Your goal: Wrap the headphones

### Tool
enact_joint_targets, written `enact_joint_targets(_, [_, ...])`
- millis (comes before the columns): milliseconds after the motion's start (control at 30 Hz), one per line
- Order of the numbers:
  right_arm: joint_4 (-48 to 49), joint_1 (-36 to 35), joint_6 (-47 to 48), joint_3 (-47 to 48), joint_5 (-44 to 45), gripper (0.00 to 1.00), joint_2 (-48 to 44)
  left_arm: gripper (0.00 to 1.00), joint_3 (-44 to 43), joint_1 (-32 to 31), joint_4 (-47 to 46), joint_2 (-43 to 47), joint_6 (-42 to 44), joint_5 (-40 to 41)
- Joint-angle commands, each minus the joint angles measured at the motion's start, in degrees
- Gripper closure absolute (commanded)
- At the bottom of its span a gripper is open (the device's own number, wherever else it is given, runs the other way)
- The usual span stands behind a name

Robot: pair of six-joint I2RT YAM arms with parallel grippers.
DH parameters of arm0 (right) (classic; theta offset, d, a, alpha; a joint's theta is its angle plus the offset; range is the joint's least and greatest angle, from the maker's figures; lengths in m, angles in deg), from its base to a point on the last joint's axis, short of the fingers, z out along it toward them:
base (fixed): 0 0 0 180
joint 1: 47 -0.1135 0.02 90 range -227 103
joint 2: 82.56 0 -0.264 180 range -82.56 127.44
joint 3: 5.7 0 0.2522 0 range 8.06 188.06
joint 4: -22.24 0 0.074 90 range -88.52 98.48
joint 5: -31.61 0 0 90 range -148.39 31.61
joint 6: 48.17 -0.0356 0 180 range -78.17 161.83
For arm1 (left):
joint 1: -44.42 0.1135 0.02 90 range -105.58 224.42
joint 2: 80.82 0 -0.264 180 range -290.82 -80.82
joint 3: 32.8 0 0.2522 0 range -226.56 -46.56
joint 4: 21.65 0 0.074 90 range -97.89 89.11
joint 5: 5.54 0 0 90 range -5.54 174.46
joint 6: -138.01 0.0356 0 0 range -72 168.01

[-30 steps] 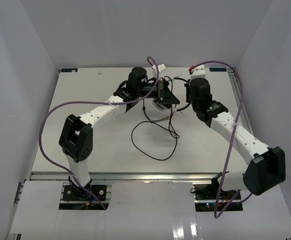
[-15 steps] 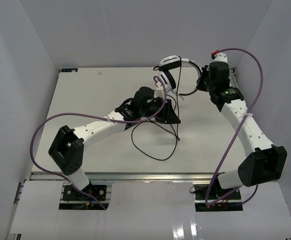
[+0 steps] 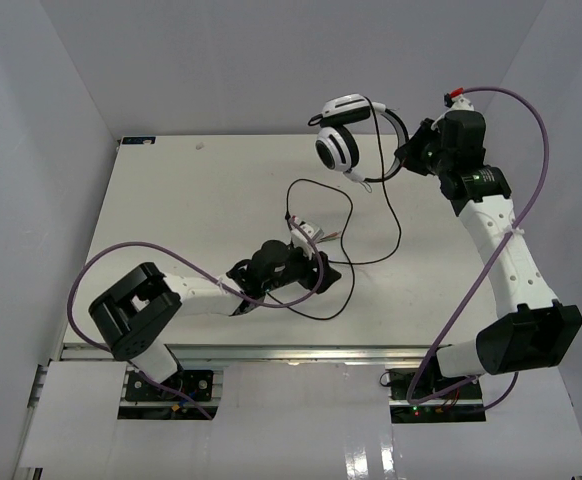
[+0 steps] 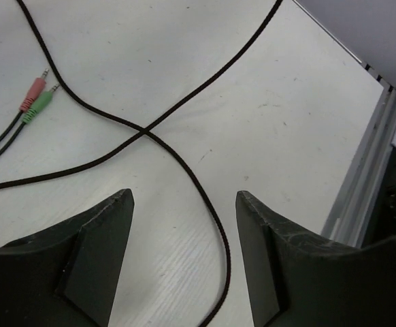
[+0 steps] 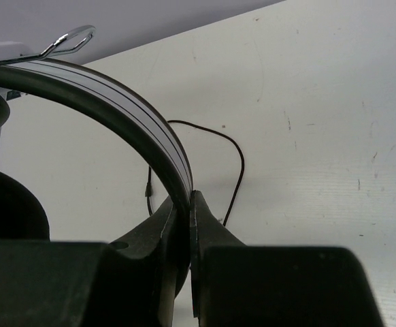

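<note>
The white-and-black over-ear headphones point(image 3: 337, 150) with round striped earcups hang in the air above the far right part of the flat white table point(image 3: 171, 200), clear of its surface. The right gripper point(image 3: 408, 157) holds them there. In the right wrist view its two dark fingers point(image 5: 208, 238) are closed tight on the dark, white-striped headband point(image 5: 116, 102), with the band pinched edge-on between them and arching up and away to the left. One earcup faces the overhead camera, and the other sits above it as a white shape.

The long thin black cable point(image 3: 396, 215) drops from the headphones to the table. It lies there in loose loops across the middle of the surface and reaches towards the near edge. Its end carries a pink and a green jack plug point(image 4: 36, 99), which lie side by side flat on the table.

The left gripper point(image 3: 319, 268) sits low over the table's near middle, among those loops. In the left wrist view its fingers point(image 4: 96, 252) stand wide apart and hold nothing. Two runs of the cable point(image 4: 143, 131) cross on the bare table ahead of the fingertips, and one run curves back down into the gap between them. The plugs lie off to the left of that crossing.
</note>
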Motion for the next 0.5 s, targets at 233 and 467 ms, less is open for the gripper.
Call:
enact_joint_targets(233, [4.8,0.1,-0.2,3.9,-0.3,0.92,-5.4,0.10,-8.4,-1.5,-27.0,-12.1,10.2,-5.0])
enact_joint_targets(467, [3.6,0.1,-0.3,4.4,-1.8,0.92,-6.0,0.06,-18.4,-3.1,-28.7,-23.7,12.1,-8.5])
